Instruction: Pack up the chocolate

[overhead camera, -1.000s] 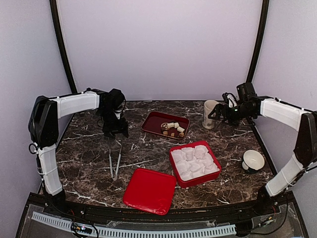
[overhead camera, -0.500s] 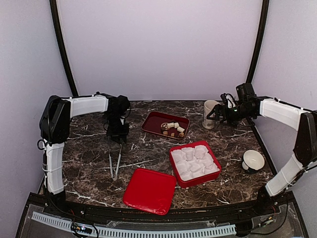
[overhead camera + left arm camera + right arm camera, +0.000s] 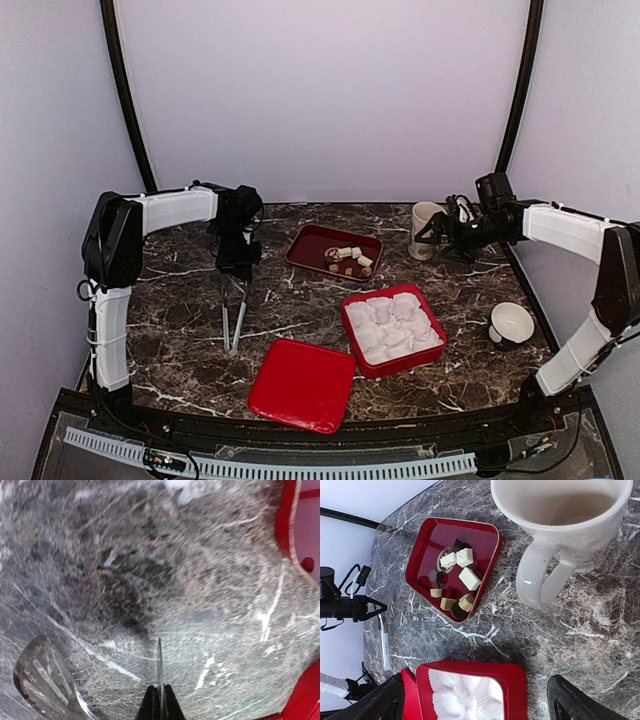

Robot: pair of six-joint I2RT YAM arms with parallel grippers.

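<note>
Top: grips tongs (image 3: 232, 325) at 9 o'clock with left tool (image 3: 240, 283) clamped; shows chocolate (image 3: 347, 258) in tray (image 3: 308, 243) at 12. Left wrist: pinches tongs edge-on. Right wrist: holds right tool (image 3: 476, 700) spread wide near mug (image 3: 555, 525), chocolate at 10

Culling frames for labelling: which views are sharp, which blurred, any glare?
Left wrist: badly blurred, marble streaky, tongs soft. Right wrist: sharp, chocolate and mug crisp, no strong glare. Top external: in focus, evenly lit, but the chocolate is tiny.
</note>
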